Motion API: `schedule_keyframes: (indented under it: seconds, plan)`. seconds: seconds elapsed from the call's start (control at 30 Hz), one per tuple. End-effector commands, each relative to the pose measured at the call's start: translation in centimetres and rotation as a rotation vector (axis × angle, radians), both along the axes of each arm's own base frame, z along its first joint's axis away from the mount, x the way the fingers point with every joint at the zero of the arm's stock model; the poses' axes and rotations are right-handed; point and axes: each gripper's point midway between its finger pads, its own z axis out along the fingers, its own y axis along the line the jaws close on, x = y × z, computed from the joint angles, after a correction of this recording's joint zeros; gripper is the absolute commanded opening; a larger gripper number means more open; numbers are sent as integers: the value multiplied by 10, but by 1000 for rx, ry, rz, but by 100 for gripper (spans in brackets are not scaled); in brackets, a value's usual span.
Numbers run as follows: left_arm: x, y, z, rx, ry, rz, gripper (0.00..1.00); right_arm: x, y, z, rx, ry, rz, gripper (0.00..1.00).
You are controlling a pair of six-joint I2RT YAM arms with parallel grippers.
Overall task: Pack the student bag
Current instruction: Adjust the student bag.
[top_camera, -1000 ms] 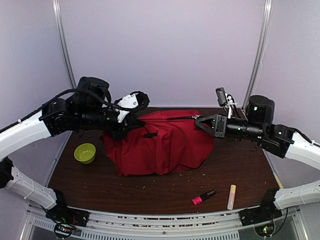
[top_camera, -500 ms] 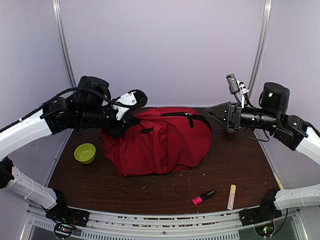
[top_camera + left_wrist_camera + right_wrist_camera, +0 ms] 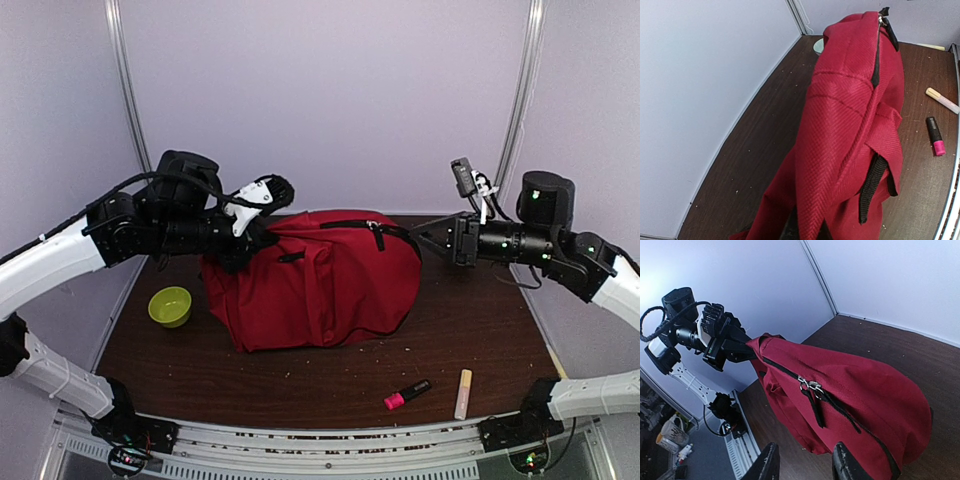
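Observation:
The red student bag (image 3: 320, 285) stands in the middle of the table, held up at its top left corner. My left gripper (image 3: 258, 236) is shut on a fold of its fabric; in the left wrist view the red cloth runs down between the dark fingers (image 3: 807, 231). The black zipper pulls (image 3: 376, 233) sit together on the bag's top, and also show in the right wrist view (image 3: 812, 388). My right gripper (image 3: 428, 232) is open and empty, just off the bag's upper right end, its fingertips (image 3: 769, 462) apart and short of the bag (image 3: 865, 390).
A green bowl (image 3: 170, 306) sits left of the bag. A pink marker (image 3: 407, 394) and a cream stick (image 3: 464, 393) lie near the front right; both show in the left wrist view (image 3: 935, 136) (image 3: 943, 100). Walls close in at the back and sides.
The right gripper has drawn back to the right, off the bag's top. The bag has stayed held up, its shape little changed. The left gripper keeps its hold.

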Motion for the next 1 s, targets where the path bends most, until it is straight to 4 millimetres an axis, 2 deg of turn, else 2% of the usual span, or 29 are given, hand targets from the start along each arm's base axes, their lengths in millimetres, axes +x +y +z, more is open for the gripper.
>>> schedule_keyframes:
  seconds: [0.0, 0.1, 0.3, 0.57, 0.7, 0.8, 0.97]
  plan:
    - [10, -2, 46, -142, -94, 33, 0, -1, 17, -4, 112, 71, 69, 36]
    - [14, 0, 48, -151, -95, 48, 0, 5, 20, -11, 122, 86, 58, 37]
    - [35, 9, 37, -157, -35, 98, 0, 18, 15, -31, 44, 80, -13, 41]
    - [29, 7, 46, -195, -29, 79, 0, 45, -11, -69, -160, 35, -166, 53]
    - [21, 11, 51, -250, -27, 69, 0, 66, -24, -92, -199, 26, -261, 65]
    - [15, 11, 50, -279, -28, 49, 0, 68, -7, -111, -196, 48, -189, 73]
    - [13, 15, 54, -285, -36, 54, 0, 66, 21, -115, -145, 34, -45, 70]
